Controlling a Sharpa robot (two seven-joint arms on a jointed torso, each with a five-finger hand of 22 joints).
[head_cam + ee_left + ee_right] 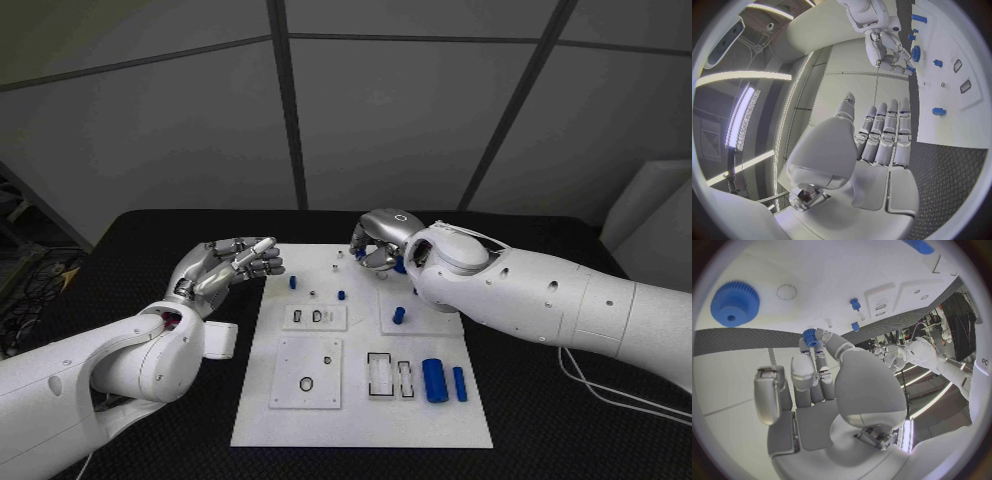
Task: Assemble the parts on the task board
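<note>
The white task board (361, 420) lies in the middle of the black table. My right hand (378, 240) hovers over the board's far edge, and a small blue toothed part (809, 334) is pinched between its thumb and a finger. Beside that hand a large blue gear (734, 302) lies on the board, also seen as the gear (916, 53). My left hand (231, 265) is raised beside the board's far left corner, fingers (886, 135) straight and nothing in it. Two blue cylinders (436, 381) lie at the near right, and small blue pegs (340, 295) stand mid-board.
Two inset plates (307, 370) with holes sit on the board's left half, and rectangular slots (381, 372) lie beside the cylinders. A blue peg (398, 315) stands near my right forearm. Cables (620, 395) trail on the table at the right.
</note>
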